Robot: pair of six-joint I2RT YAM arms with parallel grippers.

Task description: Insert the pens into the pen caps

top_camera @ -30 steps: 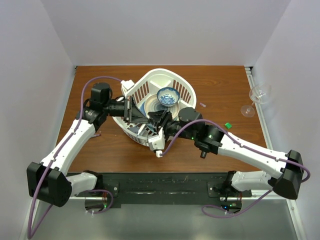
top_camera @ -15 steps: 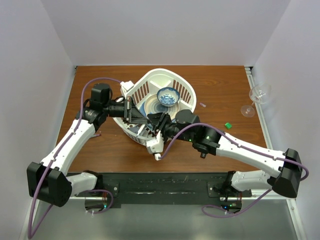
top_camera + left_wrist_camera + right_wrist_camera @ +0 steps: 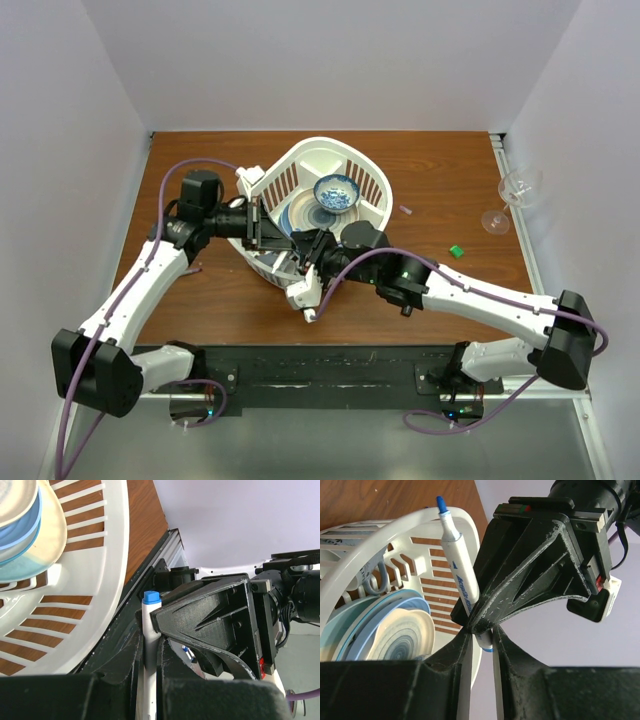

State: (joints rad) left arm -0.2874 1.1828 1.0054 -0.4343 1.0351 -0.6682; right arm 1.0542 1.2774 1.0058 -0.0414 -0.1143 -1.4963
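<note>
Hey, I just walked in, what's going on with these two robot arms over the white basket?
The two arms meet above the near side of the white slatted plastic basket. The left gripper is shut on a white-barrelled pen with a bare blue felt tip, holding it near its back end. The fingers of the right gripper flank the pen's back end; whether they pinch it is unclear. No cap is on the tip. A small bright green cap lies apart on the brown wooden table.
</note>
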